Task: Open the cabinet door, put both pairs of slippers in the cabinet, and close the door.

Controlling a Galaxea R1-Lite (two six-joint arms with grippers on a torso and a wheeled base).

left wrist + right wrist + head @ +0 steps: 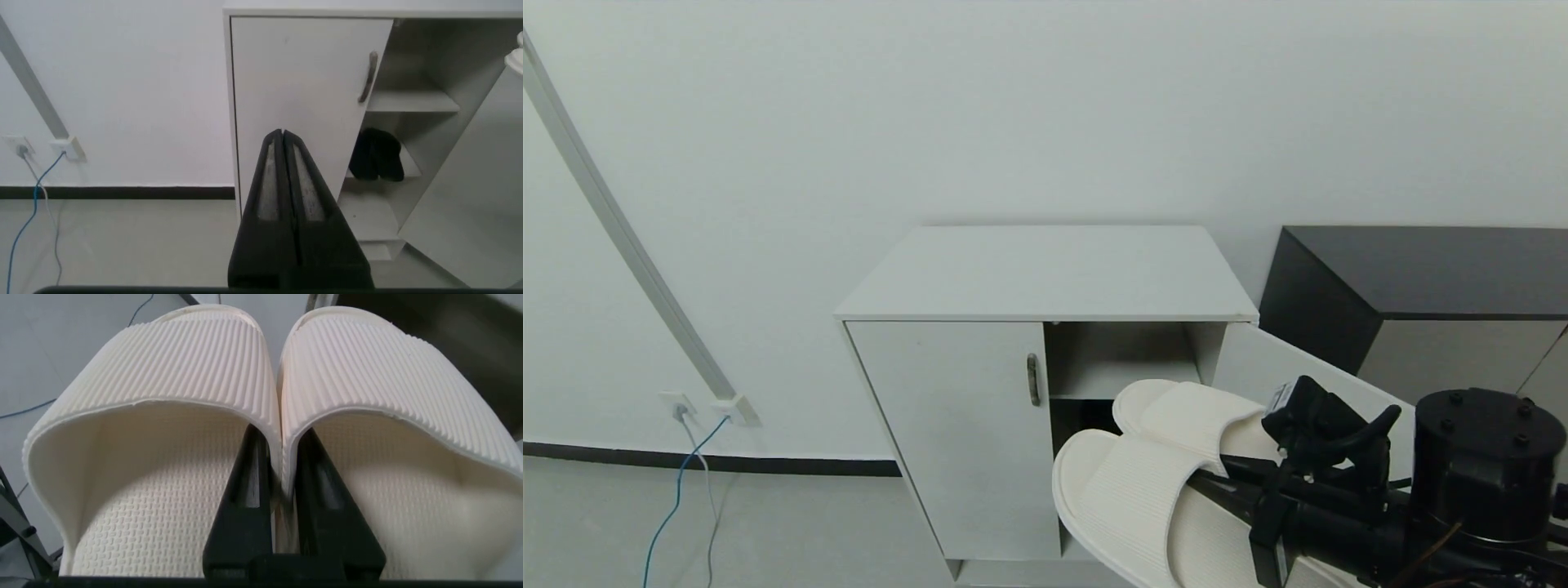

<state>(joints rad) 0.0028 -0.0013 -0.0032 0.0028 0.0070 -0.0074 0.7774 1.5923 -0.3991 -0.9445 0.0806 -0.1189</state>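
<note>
A white cabinet [1045, 278] stands against the wall, its left door [956, 433] closed and its right door [1282, 359] swung open. A pair of cream ribbed slippers [1143, 482] hangs in front of the open compartment. My right gripper [282, 469] is shut on the touching inner edges of both slippers [188, 400]. A dark pair of slippers [380, 155] sits on a lower shelf inside the cabinet [310, 82]. My left gripper [282, 140] is shut on nothing and faces the closed door from a distance.
A black cabinet [1421, 269] stands just right of the open door. At the left, wall sockets [678, 404] with a blue cable [666, 514] trailing to the floor and a slanted conduit [621, 229]. Bare floor lies in front.
</note>
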